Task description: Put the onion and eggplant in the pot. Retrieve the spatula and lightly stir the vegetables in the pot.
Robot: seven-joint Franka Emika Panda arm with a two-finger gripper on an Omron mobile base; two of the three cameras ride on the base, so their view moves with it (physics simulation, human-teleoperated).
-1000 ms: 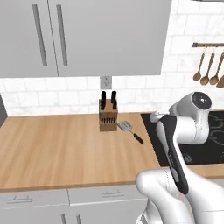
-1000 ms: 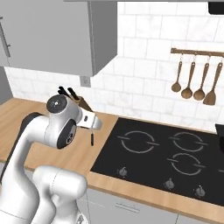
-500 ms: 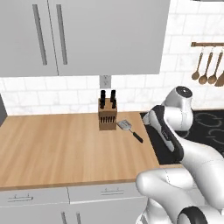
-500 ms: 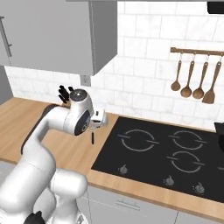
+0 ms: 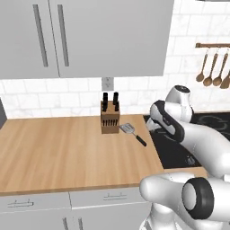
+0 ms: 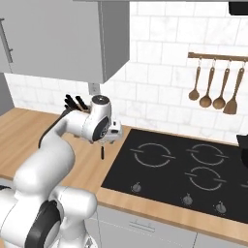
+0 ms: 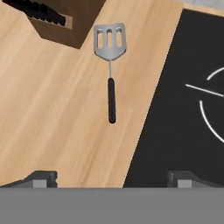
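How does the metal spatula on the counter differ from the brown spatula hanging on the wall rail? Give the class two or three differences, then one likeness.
The spatula has a slotted silver-grey head and thin black handle; the brown spatula is one colour throughout. The spatula lies flat on the wooden counter beside the knife block; the brown spatula hangs upright from the rail, head down. Both have a flat head on a long, slim handle.

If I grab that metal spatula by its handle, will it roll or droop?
The spatula lies flat on the wooden counter beside the knife block. Its thin rounded black handle may slip or twist between the fingers. The slotted metal head looks rigid, so drooping seems unlikely, and it is probably light.
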